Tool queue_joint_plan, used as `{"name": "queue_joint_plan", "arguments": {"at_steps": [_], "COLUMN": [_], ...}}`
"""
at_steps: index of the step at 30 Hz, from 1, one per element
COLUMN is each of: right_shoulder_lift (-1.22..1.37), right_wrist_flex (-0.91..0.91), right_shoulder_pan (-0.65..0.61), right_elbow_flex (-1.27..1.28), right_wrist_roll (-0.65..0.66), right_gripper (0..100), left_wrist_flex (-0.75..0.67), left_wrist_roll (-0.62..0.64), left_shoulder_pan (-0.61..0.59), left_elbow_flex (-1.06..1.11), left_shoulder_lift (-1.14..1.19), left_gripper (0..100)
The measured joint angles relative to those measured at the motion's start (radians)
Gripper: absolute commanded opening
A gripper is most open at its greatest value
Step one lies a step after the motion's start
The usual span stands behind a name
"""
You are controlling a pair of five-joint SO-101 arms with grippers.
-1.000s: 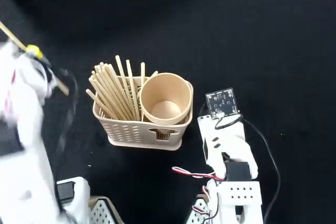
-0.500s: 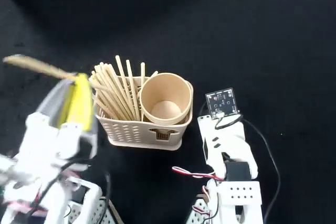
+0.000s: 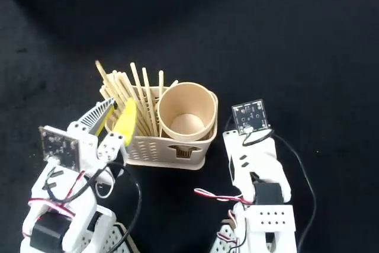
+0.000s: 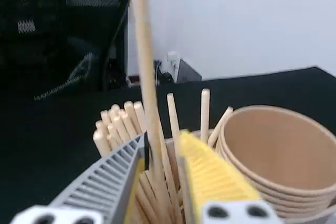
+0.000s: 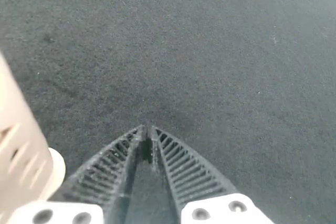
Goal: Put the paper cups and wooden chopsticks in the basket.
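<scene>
Left tool [image 3: 121, 105] has a single chopstick [image 3: 105, 76] loose between its open grey and yellow fingers, as I see it from the left wrist camera. The stick rises steeply out of the tool and its lower end goes down among the other chopsticks [image 3: 141, 100]. Those stand bunched and leaning in the basket [image 3: 160, 149] right in front of the tool, at the near end of it. Just past them, on the far side from this tool, a paper cup [image 3: 186, 124] sits upright in the same basket, mouth up. Right tool [image 5: 147, 132] has its fingers pressed together on nothing, low over the black surface [image 3: 296, 57], with the basket's corner just beside it.
</scene>
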Motion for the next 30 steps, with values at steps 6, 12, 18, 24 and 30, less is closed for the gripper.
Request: {"name": "queue_joint_plan", "arguments": {"at_steps": [6,12,18,24,30], "right_shoulder_lift": [0.000,0.000,0.000,0.000,0.002], "right_wrist_flex": [0.000,0.000,0.052,0.055,-0.017], "right_shoulder_pan": [0.000,0.000,0.000,-0.034,-0.123], "right_elbow_flex": [0.000,0.000,-0.023,-0.031,0.018], "right_wrist_roll": [0.000,0.000,0.000,0.002,0.002], "right_gripper": [1.3,1.3,1.4,1.5,1.3], "left_wrist_flex": [0.097,0.324,0.325,0.163,0.072], "left_wrist_roll": [0.086,-0.003,-0.100,-0.153,-0.325], "left_shoulder_pan": [-0.002,-0.178,-0.486,-0.666,-0.738], "left_elbow_flex": [-0.034,-0.230,-0.072,0.348,0.528], "left_shoulder_lift": [0.002,-0.002,-0.014,-0.063,-0.060], "left_gripper": [23,21,4,3,4]}}
